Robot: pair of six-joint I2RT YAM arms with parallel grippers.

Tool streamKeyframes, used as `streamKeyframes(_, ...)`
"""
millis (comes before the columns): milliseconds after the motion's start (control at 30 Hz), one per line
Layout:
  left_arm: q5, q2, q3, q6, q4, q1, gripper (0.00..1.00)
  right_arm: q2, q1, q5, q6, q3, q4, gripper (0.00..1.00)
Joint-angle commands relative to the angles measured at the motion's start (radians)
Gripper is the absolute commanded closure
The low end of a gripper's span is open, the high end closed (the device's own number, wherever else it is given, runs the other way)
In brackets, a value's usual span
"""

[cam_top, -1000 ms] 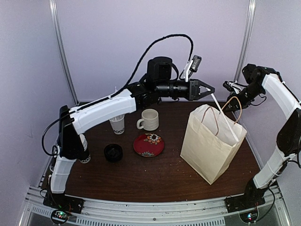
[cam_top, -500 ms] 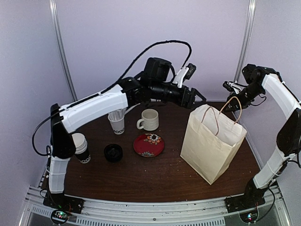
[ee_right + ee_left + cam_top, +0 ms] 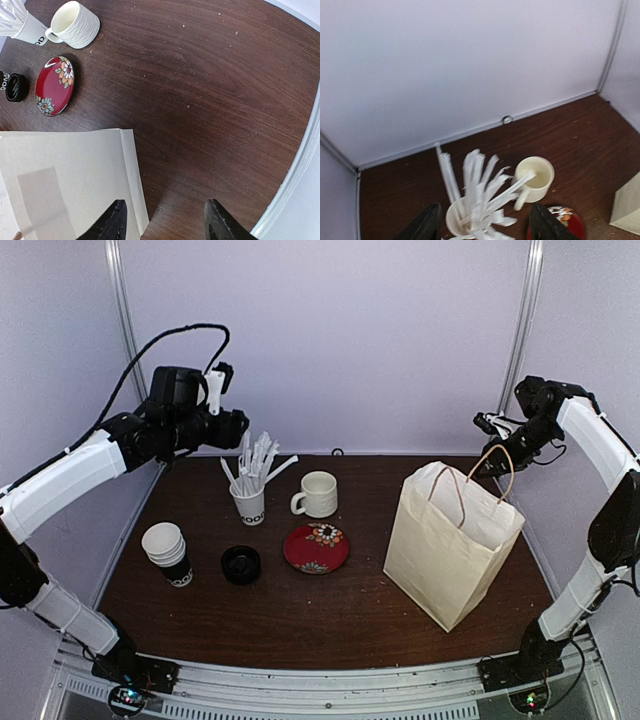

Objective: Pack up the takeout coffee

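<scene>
A stack of black cup lids stands on the brown table left of centre; it also shows as a small black stack (image 3: 16,87) in the right wrist view. My left gripper (image 3: 232,426) hangs high at the back left, open and empty (image 3: 485,230), above the straw cup. The tan paper bag (image 3: 450,540) stands open on the right. My right gripper (image 3: 488,432) is beside its raised handle, open with only table between its fingers (image 3: 165,222). The bag's edge (image 3: 60,185) lies just left of that gripper.
A white cup full of straws (image 3: 250,502), a cream mug (image 3: 318,494) and a red flowered plate (image 3: 316,547) sit mid-table. A stack of white-rimmed cups (image 3: 168,553) stands near the left edge. The back wall is close behind both grippers.
My left arm swung from above the bag back to the far left. Its jaws opened, and the white straw it held over the bag is gone from them. The right arm stayed still.
</scene>
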Motion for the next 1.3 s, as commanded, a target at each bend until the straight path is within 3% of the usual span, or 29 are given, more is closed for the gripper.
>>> streamKeyframes(0,-0.016,-0.055,-0.181,-0.114,0.027,0.133,0.36,-0.010,-0.004,-0.012,-0.010,-0.012,0.011,0.44)
streamKeyframes(133,0.023,-0.022,-0.211,-0.150,0.019,0.216,0.36,0.005,-0.004,-0.023,-0.014,0.003,0.000,0.44)
streamKeyframes(333,0.191,0.052,-0.219,-0.238,0.063,0.311,0.44,0.004,-0.004,-0.018,-0.014,-0.003,0.002,0.44)
streamKeyframes(500,0.220,0.021,-0.252,-0.273,0.093,0.315,0.47,0.003,-0.004,-0.009,-0.015,-0.013,0.005,0.44)
streamKeyframes(633,0.279,-0.078,-0.321,-0.297,0.188,0.315,0.44,0.007,-0.005,-0.012,-0.014,-0.012,0.006,0.44)
streamKeyframes(767,0.308,-0.053,-0.281,-0.314,0.087,0.309,0.44,0.025,-0.004,-0.017,-0.018,-0.004,0.000,0.44)
streamKeyframes(933,0.315,-0.028,-0.294,-0.298,0.073,0.310,0.44,0.039,-0.004,-0.029,-0.022,0.002,-0.006,0.44)
streamKeyframes(1267,0.334,0.029,-0.279,-0.283,0.069,0.308,0.57,0.036,-0.004,-0.022,-0.022,0.001,-0.007,0.44)
